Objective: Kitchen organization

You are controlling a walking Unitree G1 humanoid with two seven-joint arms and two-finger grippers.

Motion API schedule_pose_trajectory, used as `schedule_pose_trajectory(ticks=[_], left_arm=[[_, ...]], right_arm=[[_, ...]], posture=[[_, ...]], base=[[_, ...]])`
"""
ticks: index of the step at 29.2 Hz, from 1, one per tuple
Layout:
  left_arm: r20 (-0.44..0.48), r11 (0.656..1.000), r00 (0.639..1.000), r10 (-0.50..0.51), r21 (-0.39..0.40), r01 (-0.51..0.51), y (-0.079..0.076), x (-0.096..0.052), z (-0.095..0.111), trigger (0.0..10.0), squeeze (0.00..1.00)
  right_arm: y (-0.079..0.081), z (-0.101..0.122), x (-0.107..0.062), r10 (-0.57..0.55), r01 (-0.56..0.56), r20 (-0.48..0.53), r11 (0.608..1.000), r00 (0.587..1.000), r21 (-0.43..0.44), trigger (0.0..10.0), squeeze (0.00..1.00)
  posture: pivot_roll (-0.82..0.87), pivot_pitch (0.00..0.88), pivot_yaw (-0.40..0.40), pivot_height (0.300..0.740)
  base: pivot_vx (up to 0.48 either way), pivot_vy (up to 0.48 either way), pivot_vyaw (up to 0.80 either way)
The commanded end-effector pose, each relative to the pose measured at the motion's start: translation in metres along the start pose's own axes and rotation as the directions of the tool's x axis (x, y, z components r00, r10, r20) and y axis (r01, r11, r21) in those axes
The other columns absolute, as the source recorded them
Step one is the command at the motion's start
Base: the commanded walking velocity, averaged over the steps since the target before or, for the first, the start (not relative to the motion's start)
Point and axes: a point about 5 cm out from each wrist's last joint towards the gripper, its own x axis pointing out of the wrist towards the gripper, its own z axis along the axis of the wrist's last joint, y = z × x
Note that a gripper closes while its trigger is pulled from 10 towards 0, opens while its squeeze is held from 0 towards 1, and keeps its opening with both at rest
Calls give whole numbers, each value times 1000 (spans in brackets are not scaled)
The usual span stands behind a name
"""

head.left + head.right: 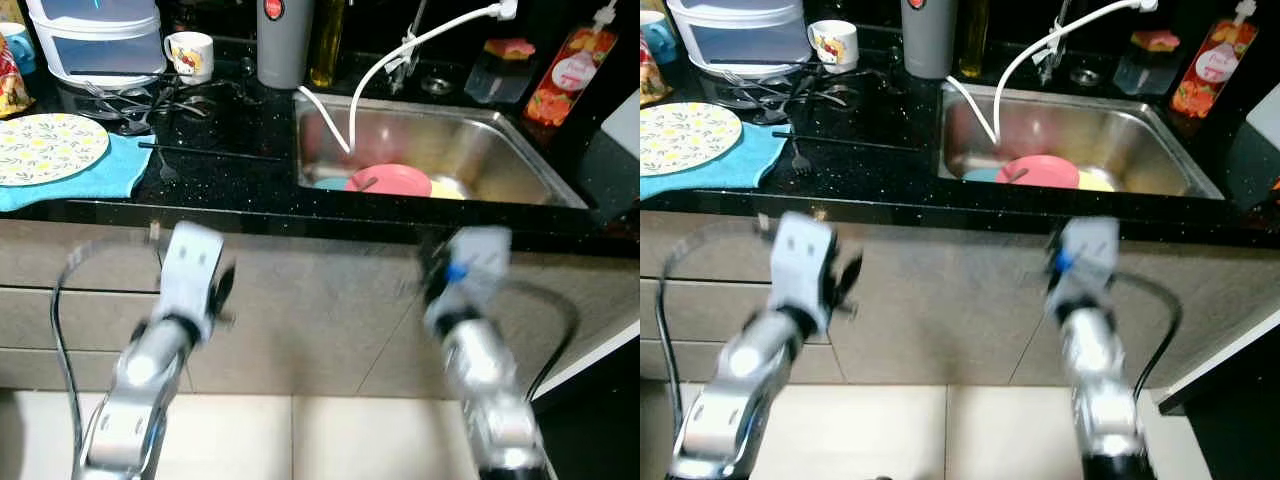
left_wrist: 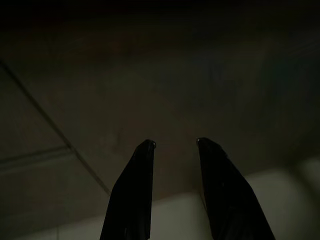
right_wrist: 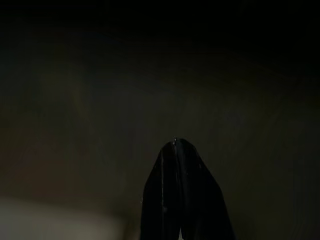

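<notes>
1. You are facing a black speckled countertop (image 1: 230,150) above beige cabinet fronts (image 1: 320,310), with pale floor tiles at the foot of them.
2. A steel sink (image 1: 520,150) is set into the counter on your right side. A white hose (image 1: 400,50) curves down into it from the tap.
3. Inside the sink you see a pink plate (image 1: 392,180), with a blue dish edge just beside it on the left and something yellow on the right.
4. On the left of the counter a round flowered plate (image 1: 45,148) lies on a turquoise cloth (image 1: 110,170). Behind it are a white lidded container (image 1: 95,40) and a patterned mug (image 1: 190,55).
5. A grey cylinder (image 1: 283,45) and a bottle of oil (image 1: 327,40) stand behind the sink's left corner; a red sauce bottle (image 1: 566,75) stands at the far right.
6. A fork (image 1: 800,155) lies on the counter near the cloth.
7. Your left gripper (image 2: 175,145) is held low before the cabinet front, below the counter edge, its two fingers parted and holding nothing.
8. Your right gripper (image 3: 176,145) is likewise low before the cabinet under the sink, its fingers pressed together on nothing.
</notes>
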Motion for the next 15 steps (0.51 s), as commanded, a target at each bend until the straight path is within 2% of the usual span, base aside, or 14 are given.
schedule_pose_trajectory(ticks=[1, 2, 3, 4, 6, 7, 8, 9, 10, 11, 12, 15], left_arm=[[21, 999, 999, -34, 17, 34, -4, 3, 2, 10000, 0], [30, 997, 999, -38, 73, 36, -2, 6, 1, 10000, 0], [47, 984, 999, -16, 176, 8, 3, 12, 2, 10000, 0], [47, 984, 999, -16, 176, 8, 3, 12, 2, 10000, 0], [44, 934, 999, 1, 357, -17, 13, 20, -5, 10000, 0], [29, 909, 1000, 8, 416, -20, 17, 23, -12, 10000, 0], [29, 909, 1000, 8, 416, -20, 17, 23, -12, 10000, 0], [-6, 912, 1000, 29, 409, -24, 22, 26, -21, 10000, 0], [-42, 928, 997, 71, 368, -51, 28, 29, -29, 10000, 0], [-79, 952, 995, 68, 302, -41, 28, 30, -35, 10000, 0], [-101, 961, 993, 55, 274, -25, 27, 31, -38, 10000, 0], [-111, 965, 994, 27, 264, 3, 25, 32, -38, 10000, 0]], right_arm=[[2, -8, 0, 8, -8, -30, 1000, 1000, -6, 10000, 0], [6, -18, -2, 11, -11, -64, 1000, 998, 5, 10000, 0], [11, -26, -2, 5, -4, -93, 1000, 996, 18, 10000, 0], [11, -26, -2, 5, -4, -93, 1000, 996, 18, 10000, 0], [17, -37, -2, -2, 7, -139, 999, 990, 33, 10000, 0], [18, -41, -2, -4, 9, -161, 1000, 987, 30, 10000, 0], [18, -41, -2, -4, 9, -161, 1000, 987, 30, 10000, 0], [14, -45, -2, -21, 25, -180, 999, 983, 22, 10000, 0], [10, -48, -2, -38, 42, -195, 999, 980, 15, 10000, 0], [6, -51, -4, -53, 55, -206, 998, 977, 8, 10000, 0], [4, -55, -6, -63, 64, -220, 998, 973, -6, 10000, 0], [4, -59, -9, -67, 66, -232, 998, 970, -11, 10000, 0]], posture=[[222, 46, -114, 740], [223, 47, -116, 740], [221, 45, -118, 740], [221, 45, -118, 740], [209, 42, -119, 740], [206, 43, -118, 740], [206, 43, -118, 740], [203, 43, -118, 740], [193, 43, -119, 740], [188, 47, -121, 740], [191, 49, -122, 740], [196, 56, -121, 740]], base=[[0, 0, 0], [0, 0, 0], [0, 0, 0], [0, 0, 0], [0, 0, 0], [0, 0, 0], [0, 0, 0], [0, 0, 0], [0, 0, 0], [0, 0, 0], [0, 0, 0], [0, 0, 0]])
